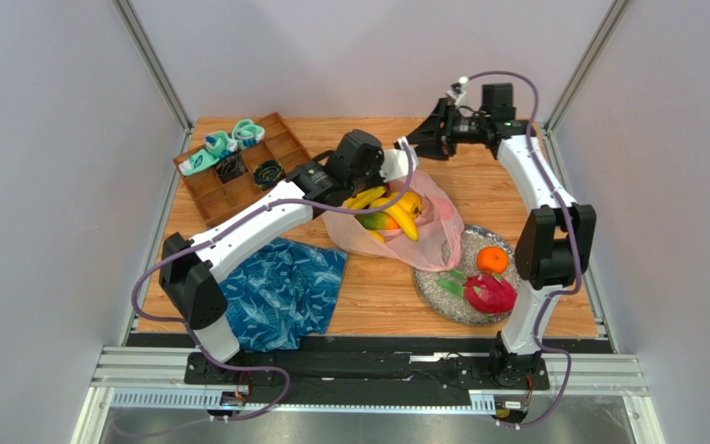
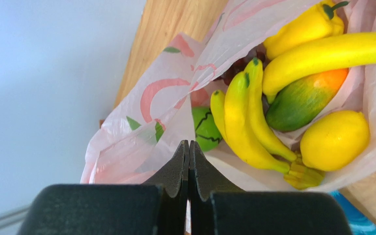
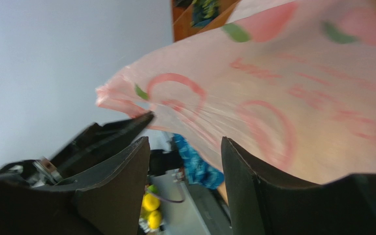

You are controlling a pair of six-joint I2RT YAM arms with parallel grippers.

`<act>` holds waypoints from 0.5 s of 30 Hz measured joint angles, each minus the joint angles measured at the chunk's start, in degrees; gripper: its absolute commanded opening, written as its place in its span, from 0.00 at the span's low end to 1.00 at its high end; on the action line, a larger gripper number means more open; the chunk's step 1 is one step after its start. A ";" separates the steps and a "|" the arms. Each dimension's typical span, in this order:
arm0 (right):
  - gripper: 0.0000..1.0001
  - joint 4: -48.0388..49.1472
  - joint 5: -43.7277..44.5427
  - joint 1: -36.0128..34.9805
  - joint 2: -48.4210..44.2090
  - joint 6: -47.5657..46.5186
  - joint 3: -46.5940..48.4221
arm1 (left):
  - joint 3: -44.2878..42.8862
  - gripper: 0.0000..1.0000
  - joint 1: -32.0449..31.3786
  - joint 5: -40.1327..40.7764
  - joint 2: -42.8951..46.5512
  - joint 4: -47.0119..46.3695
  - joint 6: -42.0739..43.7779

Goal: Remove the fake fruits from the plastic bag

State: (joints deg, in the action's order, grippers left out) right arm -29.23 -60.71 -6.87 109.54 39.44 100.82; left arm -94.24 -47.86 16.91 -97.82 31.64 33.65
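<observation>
Left gripper (image 2: 189, 147): jaws pressed together on the rim of the plastic bag (image 2: 141, 147), which lies open at the middle of the table (image 1: 377, 296). Inside it are the bananas (image 2: 244, 132), mango (image 2: 302, 100), lemon (image 2: 334, 139) and yellow pepper (image 2: 302, 27). Right gripper (image 3: 185, 142): jaws spread apart, with bag film just beyond its tips. Far right: the plate (image 1: 442, 301) bears the orange (image 1: 492, 260) and dragon fruit (image 1: 488, 293).
</observation>
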 measured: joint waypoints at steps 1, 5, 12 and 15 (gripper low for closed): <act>0.59 -1.97 1.51 1.66 -0.57 -4.13 0.26 | -0.02 0.00 0.98 -1.14 0.76 0.83 -1.11; 0.54 -6.43 4.74 5.09 -6.38 -18.43 -3.30 | -1.40 0.00 3.17 -4.70 2.19 3.54 -3.30; 0.51 -20.31 6.64 -5.46 -14.78 -56.68 -6.01 | -7.21 0.00 2.82 -11.34 2.14 5.90 -7.13; 0.50 -24.00 9.53 -9.75 -13.07 -67.84 -5.18 | -7.63 0.00 2.99 -13.46 2.14 6.03 -8.96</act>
State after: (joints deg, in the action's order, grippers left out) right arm -53.23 -51.18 -16.62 96.47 -28.40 95.64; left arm -101.86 -44.86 3.44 -95.68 37.67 24.69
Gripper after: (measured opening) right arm 0.509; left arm 0.008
